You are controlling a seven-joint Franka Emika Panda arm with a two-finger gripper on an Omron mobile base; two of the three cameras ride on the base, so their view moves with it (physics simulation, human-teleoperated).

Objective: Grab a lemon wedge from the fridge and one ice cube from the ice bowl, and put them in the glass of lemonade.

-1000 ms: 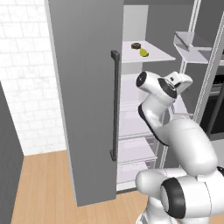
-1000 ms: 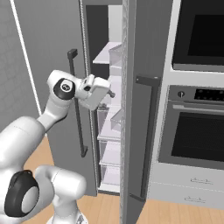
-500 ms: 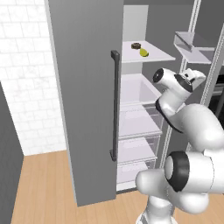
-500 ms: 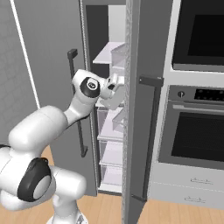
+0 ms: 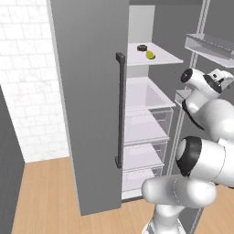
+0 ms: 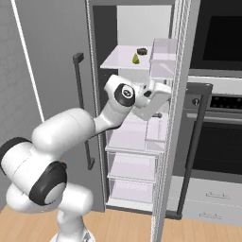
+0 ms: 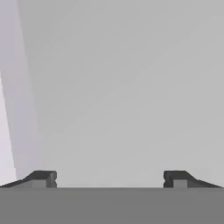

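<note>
- The tool (image 7: 109,177) is spread wide with nothing between its two dark fingertips (image 7: 43,177); in the hand view they face a plain pale grey surface.
- In the right base view the hand sits inside the fridge (image 6: 56,71), beside the edge of the open right door and below the top shelf (image 6: 124,60).
- The lemon wedge (image 6: 135,58) is a small yellow curved piece lying on that white top shelf, just beside a small dark round object (image 6: 141,51) set further back.
- In the left base view the lemon wedge (image 5: 150,55) shows the same bright yellow, near the dark round object (image 5: 142,47), above the arm's wrist.
- Against half a second ago, the arm has swung to the right, pushing the right door wider open, the wrist now higher and closer to the door's shelf bins; the wedge has not moved.
- The left base view shows the left door's long dark handle (image 5: 120,109) and the clear drawers (image 5: 146,132) head-on.
- The right base view adds the black oven (image 6: 215,118) beside the fridge.
</note>
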